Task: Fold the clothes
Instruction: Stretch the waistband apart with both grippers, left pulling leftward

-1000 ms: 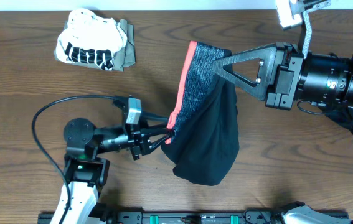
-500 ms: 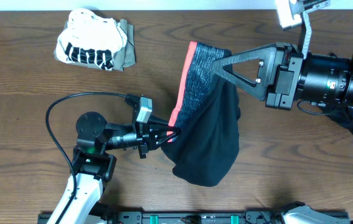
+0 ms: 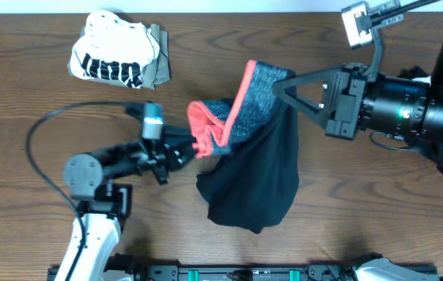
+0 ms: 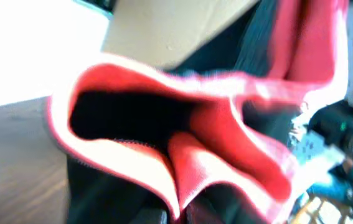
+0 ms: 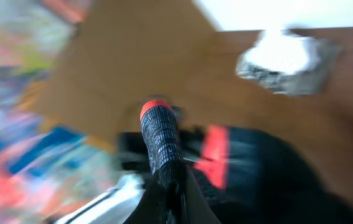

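The trousers (image 3: 256, 183) hang slack between the two claws. The left claw (image 3: 193, 143) is pinched shut on the red-edged waistband (image 3: 233, 117), and the right claw (image 3: 277, 83) is clamped on the same band further along. Below both claws the black legs sag in a bunch toward the bench (image 3: 362, 226). The cloth looks soft, light and limp, so it should drape and may slip. The thicker waistband likely gives the surest hold.

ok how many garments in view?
3. The black trousers at centre, gripped by the left hand and right hand; white printed top upper left in the overhead view; olive piece tucked under it. That pile may hide more.
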